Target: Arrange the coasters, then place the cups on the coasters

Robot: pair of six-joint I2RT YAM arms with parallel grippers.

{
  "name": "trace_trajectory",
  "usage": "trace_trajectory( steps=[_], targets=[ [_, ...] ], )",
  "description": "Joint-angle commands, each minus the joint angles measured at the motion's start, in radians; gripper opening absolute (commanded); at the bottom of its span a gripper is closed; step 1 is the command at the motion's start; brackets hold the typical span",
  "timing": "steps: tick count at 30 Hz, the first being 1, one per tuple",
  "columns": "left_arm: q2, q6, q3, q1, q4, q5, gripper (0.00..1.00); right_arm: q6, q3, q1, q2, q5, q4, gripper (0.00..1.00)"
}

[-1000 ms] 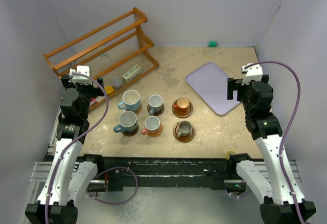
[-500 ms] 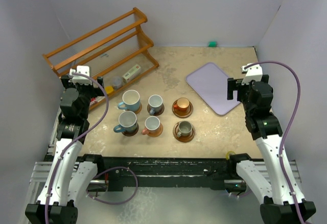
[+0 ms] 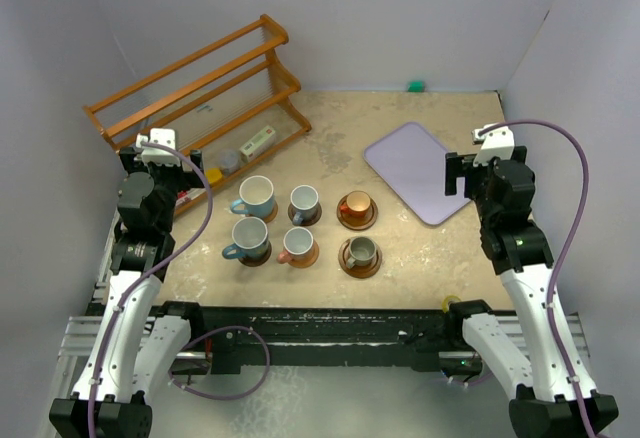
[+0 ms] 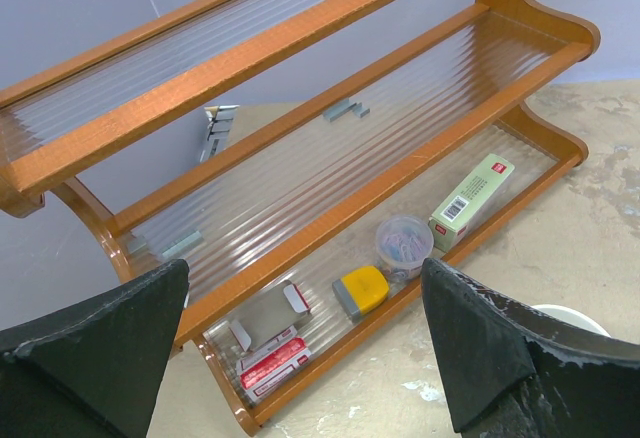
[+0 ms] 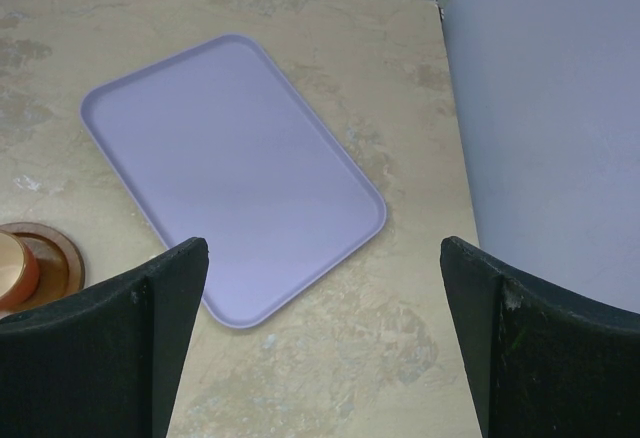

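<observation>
Several cups stand in two rows near the table's middle, each on its own round wooden coaster. The back row holds a light blue cup (image 3: 256, 196), a small grey-blue cup (image 3: 304, 201) and an orange cup (image 3: 355, 206) on a brown coaster (image 3: 372, 218). In front are a larger grey-blue cup (image 3: 250, 239), a pink cup (image 3: 297, 244) and a grey-olive cup (image 3: 361, 251). My left gripper (image 3: 158, 162) (image 4: 305, 270) hangs open and empty, left of the cups and facing the rack. My right gripper (image 3: 456, 173) (image 5: 322, 250) is open and empty above the tray's near corner, with the orange cup (image 5: 10, 270) at the left edge of its wrist view.
A wooden three-tier rack (image 3: 200, 88) (image 4: 300, 148) stands at the back left, with small boxes, a yellow item (image 4: 360, 291) and a clip tub (image 4: 404, 242) on its lowest shelf. A lavender tray (image 3: 418, 170) (image 5: 230, 168) lies at the right. A green object (image 3: 415, 86) sits by the back wall.
</observation>
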Motion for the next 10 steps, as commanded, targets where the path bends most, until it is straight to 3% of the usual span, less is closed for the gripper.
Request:
trace_trajectory(
  steps=[1, 10],
  targets=[
    [-0.012, -0.002, -0.009, 0.005, 0.049, -0.002, 0.95, -0.005, -0.003, -0.007, -0.013, 0.01, 0.042, 1.0],
    [-0.013, 0.001, -0.009, 0.006, 0.053, -0.018, 0.96, -0.007, -0.003, -0.006, -0.012, 0.009, 0.044, 1.0]
  ],
)
